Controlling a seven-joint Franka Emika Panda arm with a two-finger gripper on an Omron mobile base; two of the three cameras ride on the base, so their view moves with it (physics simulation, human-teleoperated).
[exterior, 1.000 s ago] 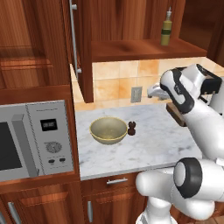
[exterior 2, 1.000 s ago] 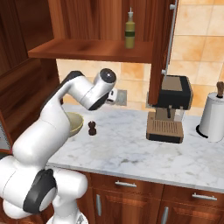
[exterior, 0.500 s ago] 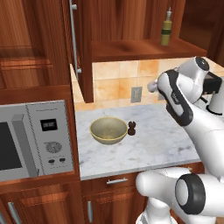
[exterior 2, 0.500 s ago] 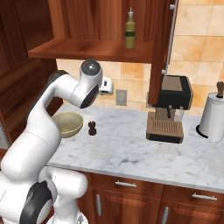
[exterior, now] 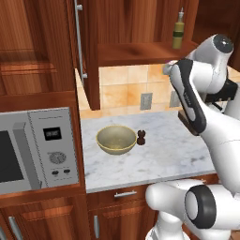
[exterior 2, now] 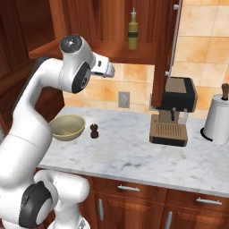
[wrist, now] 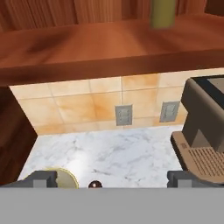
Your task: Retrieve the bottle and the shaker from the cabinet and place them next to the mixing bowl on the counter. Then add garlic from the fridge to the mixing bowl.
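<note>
Olive bottle (exterior 2: 132, 34) on the cabinet shelf (exterior 2: 112, 50): I'd raise my open, empty gripper (wrist: 113, 178), centring its neck.

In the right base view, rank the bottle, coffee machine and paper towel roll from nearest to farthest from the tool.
1. Bottle, on the cabinet shelf just above the tool.
2. Coffee machine, on the counter, right of the tool.
3. Paper towel roll, far right.

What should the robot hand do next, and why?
Probably rise toward the bottle on the cabinet shelf. The shaker already stands beside the mixing bowl, while the bottle sits above and the open hand holds nothing.
</note>
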